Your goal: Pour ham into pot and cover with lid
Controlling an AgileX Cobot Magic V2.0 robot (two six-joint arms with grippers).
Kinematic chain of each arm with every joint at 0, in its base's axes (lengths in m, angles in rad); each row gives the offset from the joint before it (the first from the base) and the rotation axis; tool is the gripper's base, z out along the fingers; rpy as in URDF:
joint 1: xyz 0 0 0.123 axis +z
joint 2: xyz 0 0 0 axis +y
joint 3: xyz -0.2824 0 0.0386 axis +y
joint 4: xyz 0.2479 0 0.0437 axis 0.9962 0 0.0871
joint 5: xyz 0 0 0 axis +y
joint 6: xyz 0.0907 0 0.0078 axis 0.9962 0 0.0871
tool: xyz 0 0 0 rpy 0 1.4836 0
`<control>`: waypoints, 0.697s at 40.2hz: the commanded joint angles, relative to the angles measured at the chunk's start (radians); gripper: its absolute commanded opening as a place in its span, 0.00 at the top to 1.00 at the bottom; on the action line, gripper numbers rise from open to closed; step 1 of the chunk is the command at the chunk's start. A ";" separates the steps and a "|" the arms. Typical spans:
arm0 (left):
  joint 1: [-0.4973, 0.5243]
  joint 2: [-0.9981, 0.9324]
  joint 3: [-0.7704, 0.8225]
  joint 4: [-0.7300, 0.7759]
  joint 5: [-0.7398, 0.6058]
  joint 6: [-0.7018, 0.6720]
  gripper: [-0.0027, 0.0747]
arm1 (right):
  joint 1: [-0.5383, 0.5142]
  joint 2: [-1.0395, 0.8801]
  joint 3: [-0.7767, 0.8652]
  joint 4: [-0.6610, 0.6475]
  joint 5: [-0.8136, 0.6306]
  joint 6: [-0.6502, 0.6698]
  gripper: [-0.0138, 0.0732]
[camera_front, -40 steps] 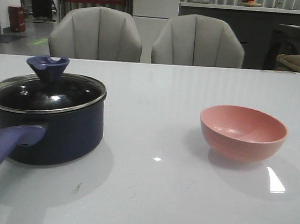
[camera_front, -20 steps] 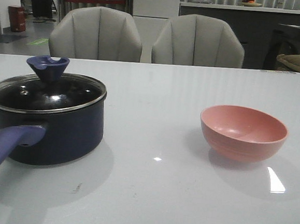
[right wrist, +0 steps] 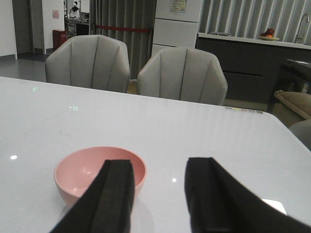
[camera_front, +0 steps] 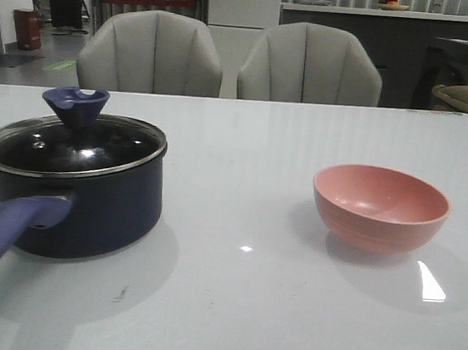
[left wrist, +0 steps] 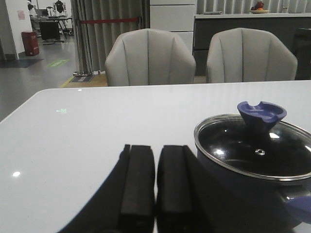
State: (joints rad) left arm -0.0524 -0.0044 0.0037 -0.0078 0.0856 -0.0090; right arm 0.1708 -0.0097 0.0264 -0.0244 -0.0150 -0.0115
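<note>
My left end effector (left wrist: 155, 187) is pressed together, the lidded pot (left wrist: 252, 167) just beside it. Glass lid (left wrist: 252, 150): fragile, slick; grip the flared knob (left wrist: 261, 114). Right end effector (right wrist: 158, 194) spread in front of the light pink bowl (right wrist: 99, 172); ham not discernible.

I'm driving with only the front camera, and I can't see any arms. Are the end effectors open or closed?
Observer: The left end effector is shut and holds nothing. It is next to the pot.
Operator: And the right one?
Observer: The right end effector is open, and the bowl is just past it.
Operator: Is ham in the bowl?
Observer: The right wrist view looks deeper inside. No ham shows, but a finger hides part of it.
</note>
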 commanded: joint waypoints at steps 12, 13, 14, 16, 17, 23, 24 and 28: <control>-0.008 -0.020 0.022 -0.002 -0.086 -0.010 0.82 | -0.007 -0.020 -0.005 0.002 -0.046 -0.009 0.67; -0.008 -0.020 0.022 -0.002 -0.086 -0.010 0.82 | -0.007 -0.020 -0.005 0.004 -0.039 -0.009 0.67; -0.008 -0.020 0.022 -0.002 -0.086 -0.010 0.82 | -0.007 -0.020 -0.005 0.007 -0.035 -0.009 0.67; -0.008 -0.020 0.022 -0.002 -0.086 -0.010 0.82 | -0.008 -0.020 -0.005 0.010 -0.035 -0.009 0.67; -0.008 -0.020 0.022 -0.002 -0.086 -0.010 0.82 | -0.012 -0.020 -0.005 0.013 -0.037 -0.009 0.67; -0.008 -0.020 0.022 -0.002 -0.086 -0.010 0.82 | -0.045 -0.020 -0.005 0.017 -0.051 -0.008 0.67; -0.008 -0.020 0.022 -0.002 -0.086 -0.010 0.82 | -0.051 -0.020 -0.005 0.017 -0.052 -0.008 0.67; -0.008 -0.020 0.022 -0.002 -0.086 -0.010 0.82 | -0.068 -0.020 -0.005 0.017 -0.051 -0.008 0.67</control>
State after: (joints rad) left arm -0.0524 -0.0044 0.0037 -0.0078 0.0856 -0.0090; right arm 0.1184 -0.0097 0.0264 -0.0134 0.0203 -0.0115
